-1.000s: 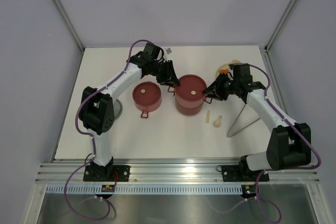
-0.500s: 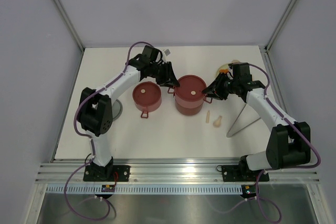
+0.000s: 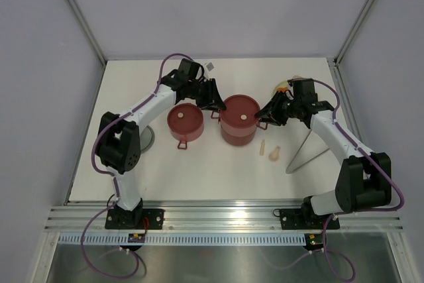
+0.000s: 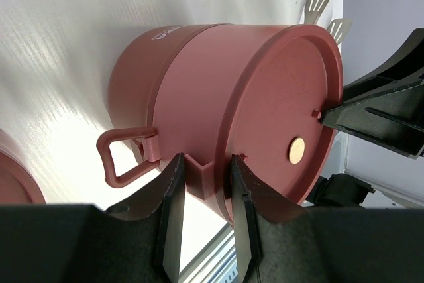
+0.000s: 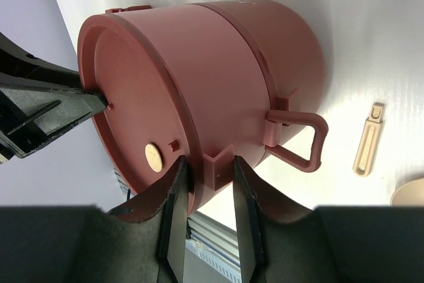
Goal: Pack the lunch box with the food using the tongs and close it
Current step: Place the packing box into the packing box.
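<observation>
Nothing has visibly moved since the earlier frames: the left gripper point(image 4: 204, 220) and right gripper point(image 5: 204, 215) stay clamped on small side lugs at opposite rims of the stacked dark-red round lunch box point(image 3: 240, 119), which stands between them, its disc lid on.

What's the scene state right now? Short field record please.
stacked bowls: two dark-red tiers with a disc lid on top, mid-table
left pincer: fingers either side of a small tab on the stack's upper rim
right pincer: same, on the tab at the opposite side
single bowl: left of the stack, lidded, standing apart
tongs: lying on the table right of the stack, not held
loose pieces: beige bits on the table between stack and tongs
plate: far right, partly hidden by the right arm
</observation>
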Robot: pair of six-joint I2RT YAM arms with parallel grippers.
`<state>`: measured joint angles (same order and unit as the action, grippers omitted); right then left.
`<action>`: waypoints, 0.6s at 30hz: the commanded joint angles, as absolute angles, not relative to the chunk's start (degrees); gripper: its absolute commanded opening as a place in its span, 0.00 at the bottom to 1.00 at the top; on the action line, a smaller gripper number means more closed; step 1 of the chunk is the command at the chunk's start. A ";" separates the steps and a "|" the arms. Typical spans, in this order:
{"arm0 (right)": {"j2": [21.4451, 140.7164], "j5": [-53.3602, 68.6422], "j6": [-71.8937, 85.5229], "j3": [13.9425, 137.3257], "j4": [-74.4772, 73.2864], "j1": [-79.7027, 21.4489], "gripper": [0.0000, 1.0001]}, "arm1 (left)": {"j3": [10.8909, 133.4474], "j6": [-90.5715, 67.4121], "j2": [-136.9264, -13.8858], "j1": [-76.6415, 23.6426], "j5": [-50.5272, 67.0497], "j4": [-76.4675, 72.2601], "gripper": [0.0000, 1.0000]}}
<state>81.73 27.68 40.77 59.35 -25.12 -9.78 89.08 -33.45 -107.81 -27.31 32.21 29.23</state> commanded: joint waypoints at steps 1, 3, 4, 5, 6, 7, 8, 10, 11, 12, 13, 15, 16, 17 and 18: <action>83.15 23.82 39.73 59.85 -26.10 -10.90 0.05 | 87.28 -30.67 -106.00 -28.21 30.85 32.96 0.00; 82.62 23.12 39.90 60.20 -26.37 -10.90 0.05 | 87.36 -30.76 -105.47 -28.30 31.20 33.05 0.00; 82.36 23.03 39.90 60.38 -26.54 -10.99 0.05 | 87.45 -30.76 -105.12 -28.30 31.55 33.05 0.00; 82.27 22.59 39.90 60.82 -26.63 -10.90 0.05 | 87.54 -30.76 -105.03 -28.30 32.07 33.13 0.00; 82.09 22.59 39.90 60.99 -26.89 -10.99 0.05 | 87.54 -30.94 -104.94 -28.30 32.34 32.96 0.00; 82.00 22.50 39.90 61.17 -26.89 -10.90 0.05 | 87.54 -31.11 -104.85 -28.30 32.69 33.05 0.00; 82.00 22.33 39.99 61.43 -26.89 -10.90 0.05 | 87.37 -31.20 -104.77 -28.30 33.30 33.13 0.00; 82.26 22.24 40.17 61.70 -26.72 -10.90 0.06 | 86.84 -31.29 -104.42 -28.21 33.31 32.96 0.00; 82.35 22.24 40.34 61.96 -26.46 -10.90 0.06 | 86.57 -31.29 -104.07 -28.30 33.05 32.96 0.00; 82.53 22.24 40.52 62.05 -26.28 -10.90 0.06 | 86.22 -31.29 -104.06 -28.21 33.05 32.96 0.00; 82.79 22.24 40.52 62.14 -26.02 -10.99 0.07 | 86.05 -31.29 -103.98 -28.21 33.05 32.96 0.00; 83.14 22.24 40.52 62.23 -25.84 -10.90 0.08 | 85.26 -31.20 -103.62 -28.30 33.13 32.96 0.00; 83.49 22.32 40.43 62.40 -25.93 -10.99 0.09 | 84.99 -31.11 -103.45 -28.21 32.96 32.96 0.00; 83.58 22.59 40.34 62.40 -25.93 -10.99 0.11 | 84.82 -31.20 -103.01 -28.30 32.87 32.96 0.00; 83.76 22.76 40.25 62.49 -25.93 -10.90 0.13 | 84.38 -31.20 -102.83 -28.30 32.87 32.96 0.00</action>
